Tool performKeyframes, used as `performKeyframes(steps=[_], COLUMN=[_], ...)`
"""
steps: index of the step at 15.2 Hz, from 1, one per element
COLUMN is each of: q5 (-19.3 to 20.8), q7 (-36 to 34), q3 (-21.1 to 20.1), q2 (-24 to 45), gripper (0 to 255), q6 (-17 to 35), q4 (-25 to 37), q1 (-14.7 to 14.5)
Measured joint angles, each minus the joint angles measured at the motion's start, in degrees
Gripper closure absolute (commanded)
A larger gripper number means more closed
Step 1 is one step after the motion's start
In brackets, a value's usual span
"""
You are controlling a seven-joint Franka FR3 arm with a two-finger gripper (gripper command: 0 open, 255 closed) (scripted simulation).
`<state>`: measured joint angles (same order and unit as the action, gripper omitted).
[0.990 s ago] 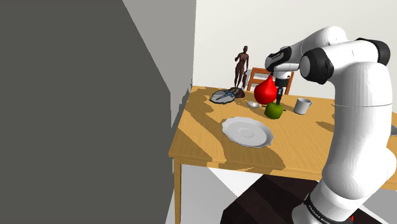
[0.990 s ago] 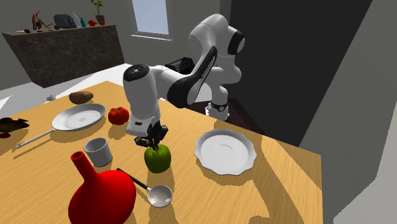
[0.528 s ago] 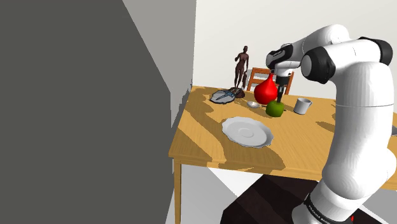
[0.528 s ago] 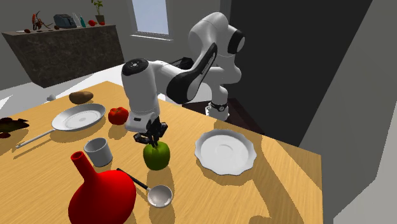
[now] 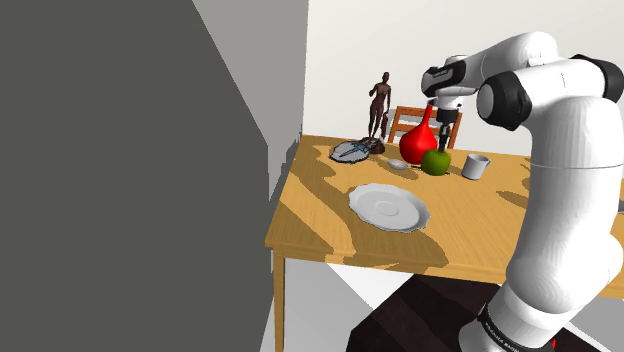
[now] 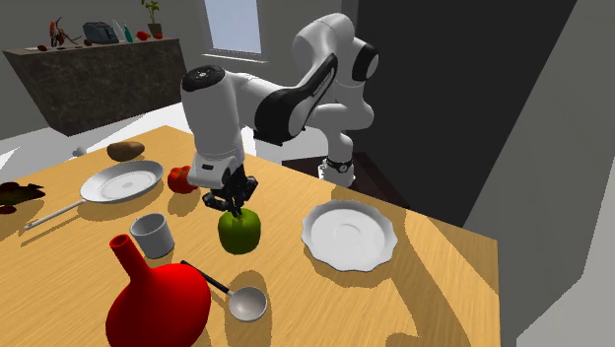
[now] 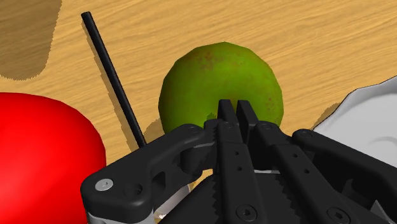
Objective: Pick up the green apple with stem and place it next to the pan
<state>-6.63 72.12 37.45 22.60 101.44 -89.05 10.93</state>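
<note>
The green apple [image 6: 239, 231] hangs just above the wooden table [image 6: 444, 286] from my gripper [image 6: 235, 204], which is shut on the stem at its top. Looking along the hand, the two black fingers meet over the apple [image 7: 219, 79], and the stem is hidden between them. From the shoulder view, the apple [image 5: 435, 161] sits under the gripper [image 5: 441, 146], in front of a red vase [image 5: 419, 143]. The grey pan [image 6: 120, 181] with its long handle lies at the second exterior view's left, beside a tomato [image 6: 180, 178].
A white mug [image 6: 153, 235], the red vase [image 6: 158, 306] and a ladle [image 6: 246, 303] stand close around the apple. A scalloped white plate [image 6: 347, 235] lies on the other side. A potato [image 6: 125, 150] rests past the pan. A dark wall [image 5: 130, 170] borders the table.
The gripper has risen with the apple and carried it a little toward the tomato and pan. The apple has left the table surface. The fingers stayed shut.
</note>
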Motion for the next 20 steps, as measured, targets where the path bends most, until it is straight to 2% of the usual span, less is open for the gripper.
performKeyframes(steps=[13, 20], q5=[0.47, -0.16], q7=[0.17, 0.96], q3=[0.47, 0.59], q2=[-0.61, 0.63], gripper=[255, 255], q6=[-9.89, -15.67], q4=[9.51, 16.5], q1=[0.8, 2.36])
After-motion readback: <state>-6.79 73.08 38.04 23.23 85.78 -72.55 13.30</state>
